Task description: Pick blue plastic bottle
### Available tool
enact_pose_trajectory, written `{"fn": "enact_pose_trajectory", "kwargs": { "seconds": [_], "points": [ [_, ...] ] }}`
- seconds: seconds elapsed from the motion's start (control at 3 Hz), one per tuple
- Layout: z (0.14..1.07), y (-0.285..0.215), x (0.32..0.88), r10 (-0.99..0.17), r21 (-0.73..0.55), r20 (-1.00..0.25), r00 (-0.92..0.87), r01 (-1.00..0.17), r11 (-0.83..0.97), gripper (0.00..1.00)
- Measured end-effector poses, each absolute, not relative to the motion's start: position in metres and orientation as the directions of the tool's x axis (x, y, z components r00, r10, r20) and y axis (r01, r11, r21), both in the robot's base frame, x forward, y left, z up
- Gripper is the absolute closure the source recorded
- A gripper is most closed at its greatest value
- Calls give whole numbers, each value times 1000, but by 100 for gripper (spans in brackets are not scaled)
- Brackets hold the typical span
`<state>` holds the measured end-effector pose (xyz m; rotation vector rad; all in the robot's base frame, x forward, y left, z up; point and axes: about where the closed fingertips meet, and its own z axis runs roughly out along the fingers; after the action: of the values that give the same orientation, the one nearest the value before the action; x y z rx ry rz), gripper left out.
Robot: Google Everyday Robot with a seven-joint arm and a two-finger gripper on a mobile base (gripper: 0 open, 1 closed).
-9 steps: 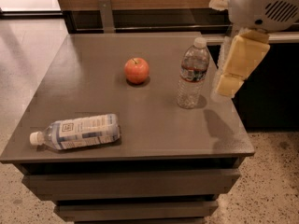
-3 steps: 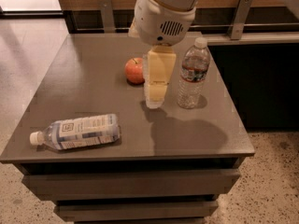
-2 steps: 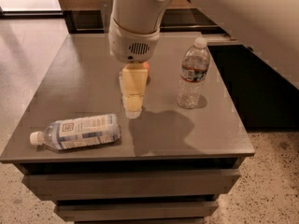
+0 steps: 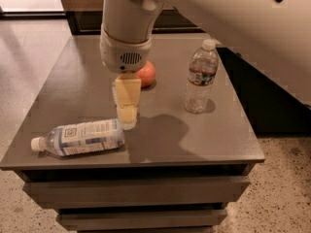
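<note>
**Desk:** Where is the blue bottle [image 4: 80, 137]?

**Photographer:** On its side at the front left of the table [image 4: 204, 144], white cap pointing left and label facing up. The gripper [image 4: 128, 120] hangs tip-down just beside the bottle's base end, on the far side. I can't tell whether they touch.

**Desk:** Is the gripper clenched or released?

**Photographer:** I cannot tell from this angle.

**Desk:** What's hidden?

**Photographer:** Behind the gripper, the apple [image 4: 146, 73] is partly covered by the wrist. A clear bottle [image 4: 199, 76] stands upright well to the right. The arm [image 4: 243, 23] fills the upper right, cut off by the frame, and covers the table's far right corner.
</note>
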<state>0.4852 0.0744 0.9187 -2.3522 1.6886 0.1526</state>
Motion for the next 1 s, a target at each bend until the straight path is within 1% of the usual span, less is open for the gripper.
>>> {"fn": "enact_pose_trajectory", "kwargs": {
  "seconds": [0.67,1.0],
  "points": [
    [874,134,474,-885,-46,-212,415,-909,-415,0],
    [861,151,468,-874,-20,-210,437,-896,-443,0]
  ]
}}
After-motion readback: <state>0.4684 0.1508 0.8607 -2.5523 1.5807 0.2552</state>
